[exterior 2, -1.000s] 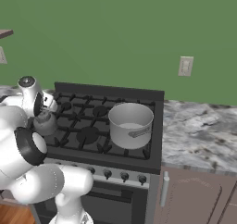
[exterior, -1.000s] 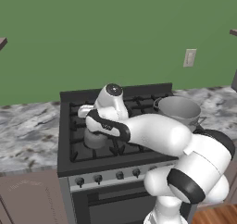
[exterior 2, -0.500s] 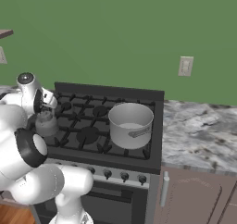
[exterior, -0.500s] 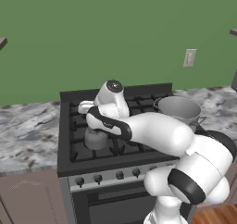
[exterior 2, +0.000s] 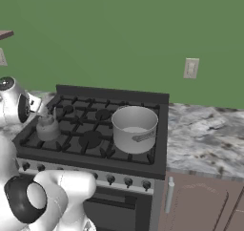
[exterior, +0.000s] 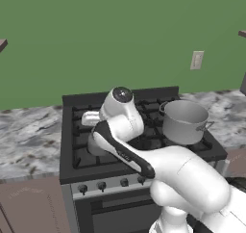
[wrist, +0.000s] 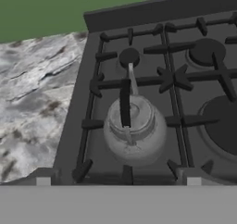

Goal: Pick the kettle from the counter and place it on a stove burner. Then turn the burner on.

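While my gripper point(wrist: 118, 180) hangs above the front left corner of the black gas range point(exterior 2: 157, 144), its two light grey fingertips point(wrist: 43, 177) stand spread wide apart with nothing between them, one at each side of the bottom of the hand view. Below and between them sits the small squat dull-grey metal kettle point(wrist: 134, 130), upright on the black cast-iron grates point(wrist: 173, 86), its thin dark arched handle point(wrist: 125, 108) running over the lid and clear of my fingers. It rests over the front left round black burner disc, which its body hides from me; in the right base view the kettle point(exterior 2: 47, 128) shows at that same corner, just beside my white wrist. A large steel stockpot point(exterior 2: 134, 128) stands on the right half of the range, well apart from the kettle. On either side of the range lies the grey-and-white veined marble desk point(exterior 2: 205, 139), over brown cabinets point(exterior 2: 200, 201). Along the range's front panel runs a row of small dark knobs point(exterior 2: 110, 179), none touched by me.
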